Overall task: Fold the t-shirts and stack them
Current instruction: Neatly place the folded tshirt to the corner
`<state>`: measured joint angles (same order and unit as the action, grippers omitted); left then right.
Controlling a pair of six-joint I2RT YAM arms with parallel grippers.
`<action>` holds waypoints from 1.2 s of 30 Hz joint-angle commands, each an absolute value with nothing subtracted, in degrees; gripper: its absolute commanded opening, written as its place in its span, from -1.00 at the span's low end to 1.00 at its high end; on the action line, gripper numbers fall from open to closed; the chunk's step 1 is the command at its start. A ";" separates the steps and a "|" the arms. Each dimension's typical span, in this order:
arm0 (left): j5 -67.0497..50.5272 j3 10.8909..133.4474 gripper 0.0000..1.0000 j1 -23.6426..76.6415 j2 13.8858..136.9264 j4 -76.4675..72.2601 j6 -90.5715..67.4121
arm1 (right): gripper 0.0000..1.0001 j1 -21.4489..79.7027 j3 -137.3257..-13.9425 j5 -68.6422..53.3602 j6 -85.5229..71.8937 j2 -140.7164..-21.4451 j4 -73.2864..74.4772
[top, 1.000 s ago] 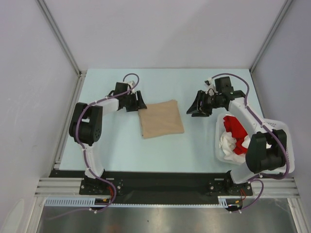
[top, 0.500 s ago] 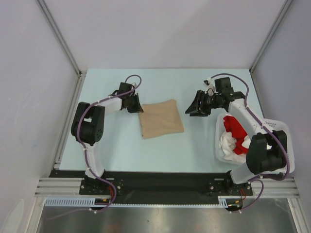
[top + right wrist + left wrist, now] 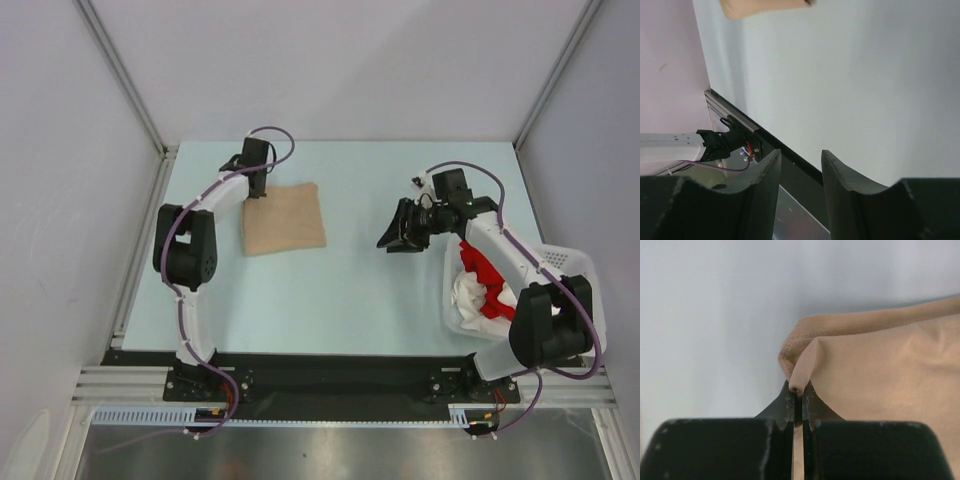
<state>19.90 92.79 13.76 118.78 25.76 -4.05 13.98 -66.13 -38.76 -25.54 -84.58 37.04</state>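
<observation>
The folded beige-tan t-shirt (image 3: 285,217) lies flat at the table's back left. My left gripper (image 3: 257,188) is shut on its far left corner. In the left wrist view the black fingertips (image 3: 788,402) pinch a rolled bit of the beige-tan t-shirt (image 3: 880,375). My right gripper (image 3: 393,238) hovers open over the table's middle right, with nothing between its fingers (image 3: 765,172). A red t-shirt (image 3: 484,268) and a white t-shirt (image 3: 470,296) lie crumpled in the white basket (image 3: 565,260) at the right.
The black and metal front rail (image 3: 330,372) runs along the near edge. Grey walls and metal posts (image 3: 120,75) enclose the table. A corner of the beige shirt (image 3: 760,7) and the left arm's base (image 3: 720,140) show in the right wrist view.
The left gripper shut on the beige shirt's corner and dragged the shirt left and toward the back. The right gripper moved slightly nearer and left, staying open.
</observation>
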 commanded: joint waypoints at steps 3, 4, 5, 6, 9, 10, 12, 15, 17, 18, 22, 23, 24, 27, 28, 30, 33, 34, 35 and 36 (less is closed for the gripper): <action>30.14 102.97 -0.99 9.59 126.55 15.65 12.38 | -0.13 14.94 -68.20 -34.90 -24.97 -85.95 41.74; 30.49 105.18 -0.99 8.97 128.13 15.38 12.83 | -0.14 14.94 -69.25 -34.20 -24.61 -86.57 42.53; 30.93 107.29 -0.99 7.83 130.67 14.95 13.35 | -0.14 14.85 -69.61 -33.49 -24.52 -87.36 43.41; 32.07 110.79 -0.99 7.39 132.09 14.25 15.10 | -0.13 14.85 -70.04 -33.40 -24.78 -88.76 43.50; 32.17 115.91 -0.99 5.72 136.05 9.86 19.76 | -0.15 14.94 -72.68 -34.45 -26.45 -91.84 43.94; 31.91 116.88 -0.99 5.45 136.92 7.15 21.25 | -0.15 15.12 -74.77 -34.45 -26.54 -93.85 44.99; 31.90 119.51 -0.99 4.92 139.73 4.58 24.94 | -0.16 15.29 -76.89 -33.93 -26.19 -95.70 46.66; 31.38 124.26 -0.99 3.96 143.60 4.30 26.27 | -0.17 15.38 -81.02 -32.87 -26.19 -98.43 49.56; 32.68 124.80 -0.99 3.69 144.40 2.30 29.86 | -0.17 15.47 -83.74 -32.26 -26.02 -100.63 50.88; 33.74 124.63 -0.99 3.69 144.93 0.98 31.01 | -0.17 15.29 -84.63 -32.08 -26.02 -101.59 51.41; 36.55 125.15 -0.99 2.82 146.59 -7.09 35.50 | -0.20 15.29 -88.67 -33.48 -26.37 -106.08 53.43; 36.91 125.68 -0.99 2.55 146.95 -7.81 36.46 | -0.20 15.12 -90.07 -33.40 -26.02 -108.17 54.39; 36.91 127.42 -0.99 2.20 147.48 -8.52 36.30 | -0.21 15.03 -93.48 -33.22 -25.58 -109.06 55.45; 34.98 129.11 -1.00 0.88 148.09 -9.40 35.68 | -0.20 14.85 -97.72 -32.61 -24.52 -112.14 58.18; 34.55 129.55 -1.00 0.44 148.27 -10.27 36.03 | -0.21 14.77 -99.39 -32.96 -24.43 -112.93 58.97; 33.84 130.08 -0.99 0.26 148.80 -11.68 37.52 | -0.21 14.59 -100.80 -33.13 -24.08 -114.86 59.50; 33.92 131.92 -1.00 0.26 149.85 -11.69 37.70 | -0.22 13.80 -102.83 -33.84 -23.73 -116.54 60.73; 34.19 132.36 -0.99 0.26 150.20 -12.21 38.40 | -0.22 13.54 -103.88 -33.92 -23.47 -117.41 61.08; 34.19 132.36 -0.99 0.26 150.21 -12.22 38.76 | -0.23 13.36 -104.23 -34.01 -23.47 -117.94 61.26; 34.36 132.71 -0.99 0.26 150.29 -12.65 38.93 | -0.23 13.10 -104.85 -34.19 -23.21 -118.30 61.87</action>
